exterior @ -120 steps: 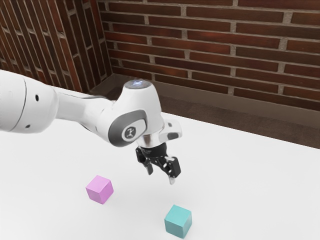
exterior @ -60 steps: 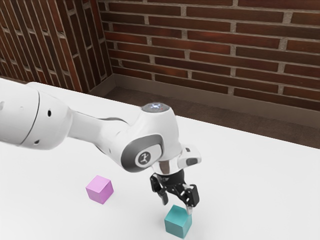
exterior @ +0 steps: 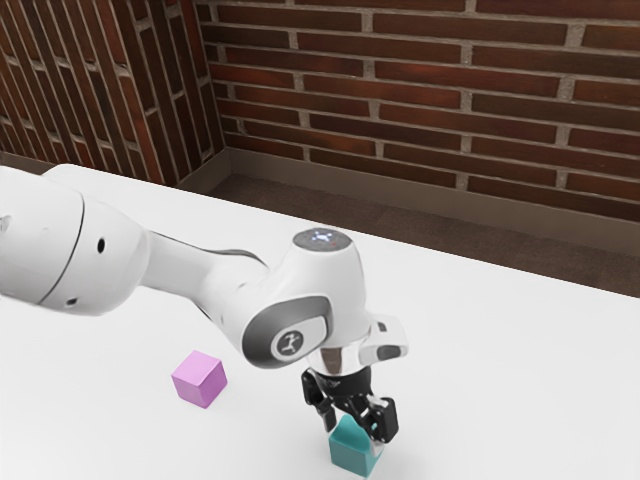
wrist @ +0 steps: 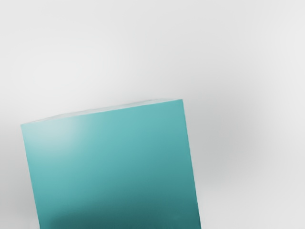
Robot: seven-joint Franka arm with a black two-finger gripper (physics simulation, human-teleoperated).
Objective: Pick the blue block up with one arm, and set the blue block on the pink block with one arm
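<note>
A white robot arm (exterior: 190,280) reaches from the exterior view's left across a white table (exterior: 520,340), with a brick wall (exterior: 420,90) behind it. Over the last second the arm has swung toward the exterior view's right and dropped. One second ago its hand hung high, between the two blocks. Half a second ago it was just above the blue block. Now the black gripper (exterior: 352,428) has come down onto the blue block (exterior: 352,455), which sits on the table near the lower edge of the exterior view.

The fingers stand spread, one on each side of the block's upper part, about as wide as they were in the earlier pictures. They look not yet closed on it, though the pictures do not settle whether either finger touches a side.

In the wrist view the blue block (wrist: 114,167) lies large and close under the hand, turned a little askew, with bare table (wrist: 143,47) beyond it.

The blue block has not moved from its earlier spot. The pink block (exterior: 198,378) also rests where it was, well apart toward the exterior view's left.

The approach looks finished, so the squeeze and lift are likely next. The carry to the pink block is not yet begun.
</note>
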